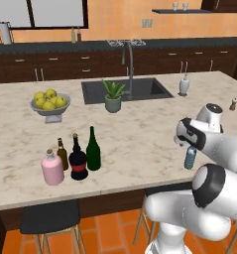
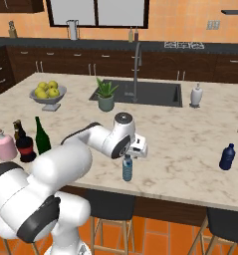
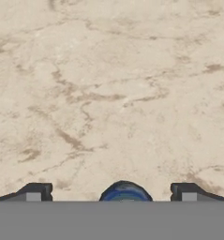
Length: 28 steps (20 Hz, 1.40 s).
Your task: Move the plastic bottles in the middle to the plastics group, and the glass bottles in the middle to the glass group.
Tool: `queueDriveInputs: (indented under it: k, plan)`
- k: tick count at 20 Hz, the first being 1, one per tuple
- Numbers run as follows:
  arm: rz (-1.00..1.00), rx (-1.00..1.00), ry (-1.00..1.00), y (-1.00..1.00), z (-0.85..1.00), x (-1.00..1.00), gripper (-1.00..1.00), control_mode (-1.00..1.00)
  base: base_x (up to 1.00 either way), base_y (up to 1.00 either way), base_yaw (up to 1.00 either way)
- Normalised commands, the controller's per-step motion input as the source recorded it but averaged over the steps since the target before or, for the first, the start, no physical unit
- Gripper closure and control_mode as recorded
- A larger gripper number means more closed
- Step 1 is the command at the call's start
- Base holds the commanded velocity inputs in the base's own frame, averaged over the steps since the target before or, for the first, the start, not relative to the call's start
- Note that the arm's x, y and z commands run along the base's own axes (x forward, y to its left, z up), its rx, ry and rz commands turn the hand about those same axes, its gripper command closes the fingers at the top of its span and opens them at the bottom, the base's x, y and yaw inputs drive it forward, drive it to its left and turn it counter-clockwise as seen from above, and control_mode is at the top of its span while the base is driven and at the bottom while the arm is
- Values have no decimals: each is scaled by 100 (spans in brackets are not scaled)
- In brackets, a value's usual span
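The plastic water bottle point(image 1: 190, 158) point(image 2: 127, 169) stands upright near the counter's front edge, clear blue with a blue cap point(image 3: 125, 192). My gripper point(image 1: 191, 147) point(image 2: 128, 156) point(image 3: 111, 193) hangs open straight above it, and the cap sits between the fingertips point(image 3: 36, 192) without touching them. At the left front the green glass bottle point(image 1: 93, 150) point(image 2: 41, 137) and the black red-banded bottle point(image 1: 78, 159) point(image 2: 25, 147) stand beside the glass group: the pink flask point(image 1: 52, 169) point(image 2: 4, 145) and the brown bottle point(image 1: 62, 154) point(image 2: 17, 130). A dark-blue bottle point(image 2: 227, 157), apparently the plastics group, stands far right.
A fruit bowl point(image 1: 50, 102) point(image 2: 49, 93), a potted plant point(image 1: 113, 96) point(image 2: 106, 95), the sink point(image 1: 140, 89) with its tap and a white soap dispenser point(image 1: 184, 85) point(image 2: 196, 94) lie farther back. Shakers point(image 1: 233, 104) stand at the right edge. Stools sit below the counter front.
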Motion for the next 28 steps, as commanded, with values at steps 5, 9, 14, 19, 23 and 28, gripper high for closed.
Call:
queueDriveInputs:
  k: [5,9,14,19,23,28]
  plan:
    - [0,0,0,-12,0,-4,-100,-100,0,0,0]
    - [-1,0,2,-10,0,-19,-100,-100,0,0,0]
    - [0,0,6,3,0,-4,-100,-100,0,0,0]
    - [0,0,2,7,0,11,100,-100,0,0,0]
    - [-3,0,14,-6,0,-4,100,-100,0,0,0]
    - [-8,1,-4,-43,17,-12,100,-100,0,0,0]
